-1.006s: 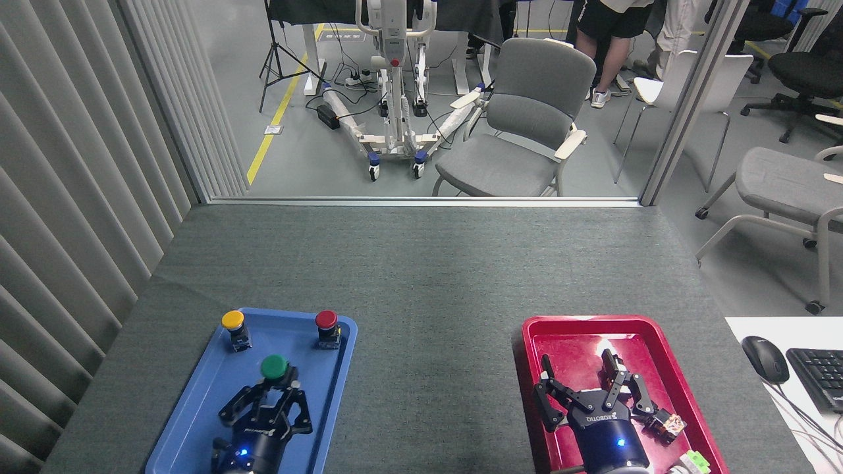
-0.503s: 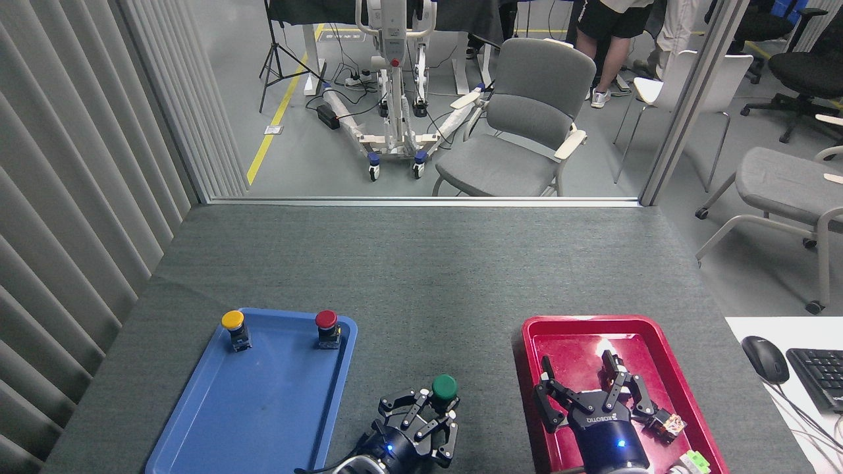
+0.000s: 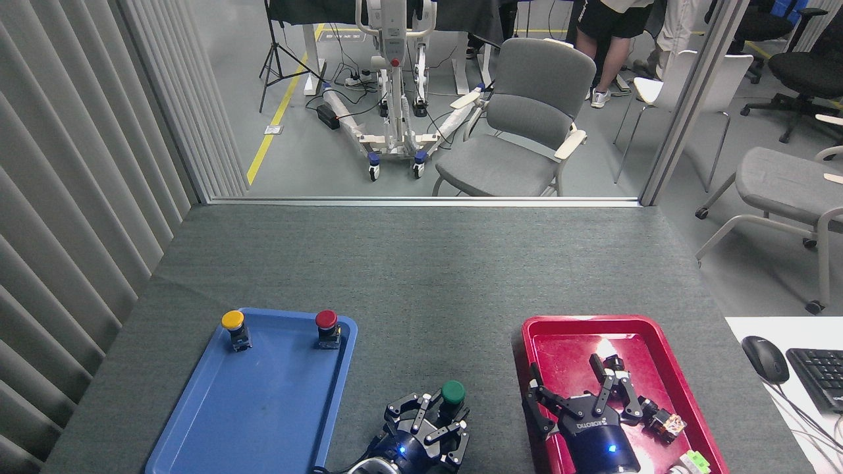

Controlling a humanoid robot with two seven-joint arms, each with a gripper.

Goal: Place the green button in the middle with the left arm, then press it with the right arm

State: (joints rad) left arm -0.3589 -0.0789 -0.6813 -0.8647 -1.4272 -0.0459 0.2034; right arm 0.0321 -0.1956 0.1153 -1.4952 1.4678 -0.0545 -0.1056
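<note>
Green button [image 3: 452,393] out over the bare tabletop [image 3: 421,283] between the blue tray [image 3: 197,428] and the red tray [image 3: 685,395], clamped at its base in the left gripper [image 3: 431,428]; whether seated on the felt or held just above it, impossible to tell from here. Black fingers [image 3: 421,411] curled in close around the short block, mushroom cap poking out clear on top. Right gripper [image 3: 579,401] spread wide over the red tray, holding nothing. Looks light, hard and rigid, probably plastic, so no squash under a firm pinch. Smooth rounded cap likely slippery, a poor place to grab; squared block below gives flat sides for the fingers, and leaves the cap free. Small footprint, top-heavy shape, so likely to tip if let go at a tilt. Cap wants a straight downward push from the right gripper. Yellow button [image 3: 232,320] and red button [image 3: 326,320] standing at the far end of the blue tray.
</note>
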